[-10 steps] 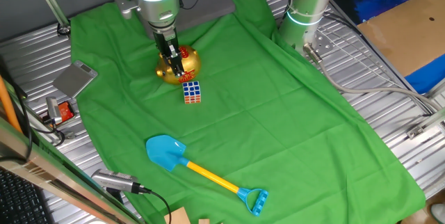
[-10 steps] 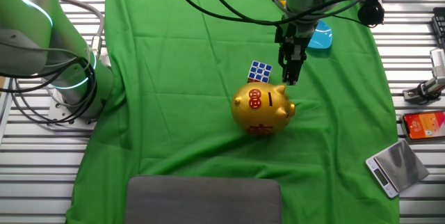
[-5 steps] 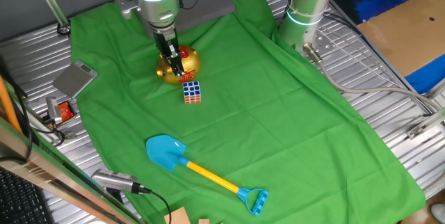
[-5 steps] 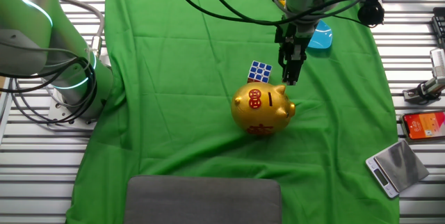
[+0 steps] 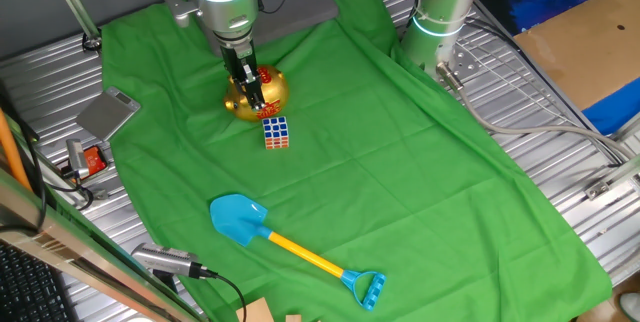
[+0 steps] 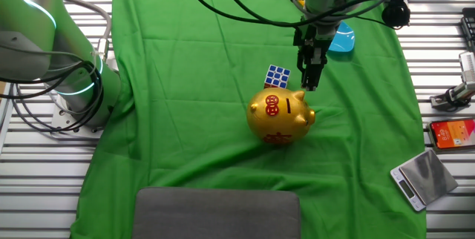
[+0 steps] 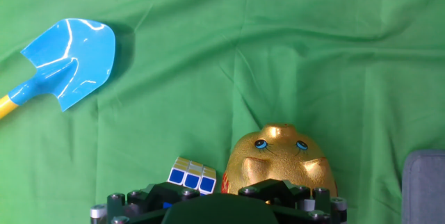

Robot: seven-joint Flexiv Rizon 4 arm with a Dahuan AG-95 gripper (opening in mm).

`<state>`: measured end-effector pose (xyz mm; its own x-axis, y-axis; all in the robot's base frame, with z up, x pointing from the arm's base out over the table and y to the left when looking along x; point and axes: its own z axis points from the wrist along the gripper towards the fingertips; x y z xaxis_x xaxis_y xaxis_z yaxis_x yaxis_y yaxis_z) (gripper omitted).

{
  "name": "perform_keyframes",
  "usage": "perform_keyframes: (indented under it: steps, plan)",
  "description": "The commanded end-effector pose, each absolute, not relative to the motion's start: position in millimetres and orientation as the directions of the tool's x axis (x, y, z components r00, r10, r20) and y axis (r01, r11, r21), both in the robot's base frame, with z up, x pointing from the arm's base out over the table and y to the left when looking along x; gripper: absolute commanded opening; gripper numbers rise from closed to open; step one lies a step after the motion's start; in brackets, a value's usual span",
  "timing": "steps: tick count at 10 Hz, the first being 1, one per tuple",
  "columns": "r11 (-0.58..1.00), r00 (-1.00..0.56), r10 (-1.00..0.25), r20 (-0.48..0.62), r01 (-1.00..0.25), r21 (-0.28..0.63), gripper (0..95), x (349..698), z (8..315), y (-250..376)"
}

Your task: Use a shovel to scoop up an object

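Nothing has moved: the tool (image 6: 310, 84) hovers over the piggy bank (image 6: 280, 116), its fingers' spacing indiscernible, hand view hiding them.

Piggy bank (image 5: 256, 95) crowds the cube (image 5: 276, 132); open cloth (image 5: 400, 162) surrounds the shovel (image 5: 290, 248).

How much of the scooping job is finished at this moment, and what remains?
Nothing looks done yet. The shovel lies flat on the green cloth, untouched, and the cube sits on the cloth beside the gold piggy bank, away from the blade. The pincer hangs above the piggy bank, holding nothing; whether it is open is unclear. Left: grasp the shovel, then scoop up the cube.
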<state>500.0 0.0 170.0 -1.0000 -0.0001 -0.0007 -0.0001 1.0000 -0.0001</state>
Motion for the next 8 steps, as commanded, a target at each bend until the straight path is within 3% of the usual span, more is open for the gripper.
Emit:
perform_keyframes:
  steps: [1, 8]
  plan:
    - [0.999, -1.000, -0.030, -0.005, -0.030, 0.019, 0.0, 500.0, 170.0, 0.0]
    - [0.999, -1.000, -0.030, -0.002, -0.030, 0.010, 0.0, 500.0, 170.0, 0.0]
